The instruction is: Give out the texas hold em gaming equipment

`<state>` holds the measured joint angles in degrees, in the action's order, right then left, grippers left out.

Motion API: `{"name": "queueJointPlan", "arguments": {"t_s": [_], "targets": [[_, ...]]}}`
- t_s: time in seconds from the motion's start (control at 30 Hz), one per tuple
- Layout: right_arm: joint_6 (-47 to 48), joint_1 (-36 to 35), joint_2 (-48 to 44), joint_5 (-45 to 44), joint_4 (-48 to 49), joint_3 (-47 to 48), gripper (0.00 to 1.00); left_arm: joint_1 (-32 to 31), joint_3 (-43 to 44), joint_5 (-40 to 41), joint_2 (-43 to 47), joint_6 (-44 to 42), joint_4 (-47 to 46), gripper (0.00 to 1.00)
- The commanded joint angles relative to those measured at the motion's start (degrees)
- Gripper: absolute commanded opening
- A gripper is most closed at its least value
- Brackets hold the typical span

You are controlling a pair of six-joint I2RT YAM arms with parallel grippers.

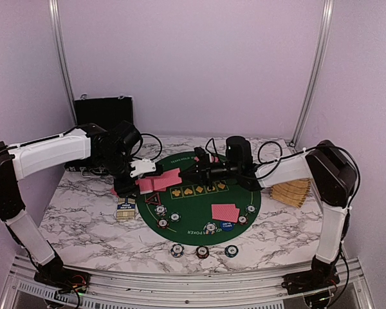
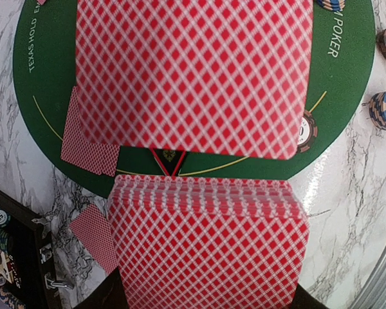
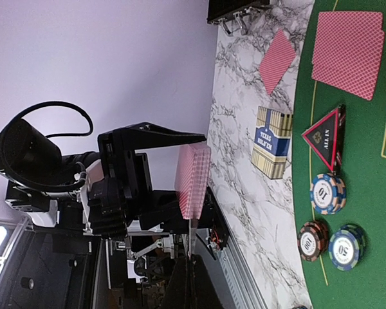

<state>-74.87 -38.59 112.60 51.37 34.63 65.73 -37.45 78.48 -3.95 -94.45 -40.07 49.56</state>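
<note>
Across the marble tabletop (image 1: 77, 225), a round green mat (image 1: 193, 215), reference for everything else. Behind the mat's far-left side, a black case (image 1: 104, 106); off its right rim, a tan slatted wooden piece (image 1: 291, 191).

Above the mat's left rim, left tool (image 1: 149, 179) clamped on the deck (image 2: 206, 244) of red-backed cards, clear of the felt. From over the mat's centre, right tool (image 1: 188, 174) pinched shut on a single card (image 2: 193, 71), just above the deck's top.

Lying face down: a pair of cards (image 1: 225, 212) on the mat's near right, another pair (image 3: 347, 51) inside its left rim, a lone card (image 3: 276, 61) just off that rim. Also just off the left rim, a card box (image 1: 126, 208).

On the mat's near left, stripe-edged chips (image 1: 161, 211); off its near rim, three more chips (image 1: 202, 251). Inside the left rim, the red-rimmed triangle (image 3: 325, 136).

Probable trouble from here:
- A second card clinging to the first and leaving with it.
- The deck, already looking splayed, fanning out of the left tool's grip.
- The thin card sliding from so narrow a pinch.
- A low swing clipping the triangle or the chips.
</note>
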Motion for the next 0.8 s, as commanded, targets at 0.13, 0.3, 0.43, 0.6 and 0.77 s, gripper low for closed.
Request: {"name": "queueJointPlan", "arguments": {"t_s": [0.13,0.3,0.43,0.6,0.77], "targets": [[13.0,4.5,-6.0,0.4,-15.6,0.6,0.00,0.6,-1.8,0.8,2.5,-1.1,0.0,0.00],[29.5,5.4,-5.9,-6.1,-37.4,9.9,0.00,1.0,-2.0,0.9,2.8,-1.1,0.1,0.00],[45.9,4.6,-3.0,-20.9,-58.5,22.7,0.00,1.2,-2.0,1.0,3.0,-1.1,0.4,0.00],[59.8,0.4,-0.4,-39.9,-68.8,31.3,0.00,2.2,-2.7,0.9,3.7,-1.2,0.9,0.00],[70.7,-6.0,1.9,-62.1,-71.0,36.0,0.00,3.5,-3.6,0.9,4.4,-1.2,1.3,0.00]]}}
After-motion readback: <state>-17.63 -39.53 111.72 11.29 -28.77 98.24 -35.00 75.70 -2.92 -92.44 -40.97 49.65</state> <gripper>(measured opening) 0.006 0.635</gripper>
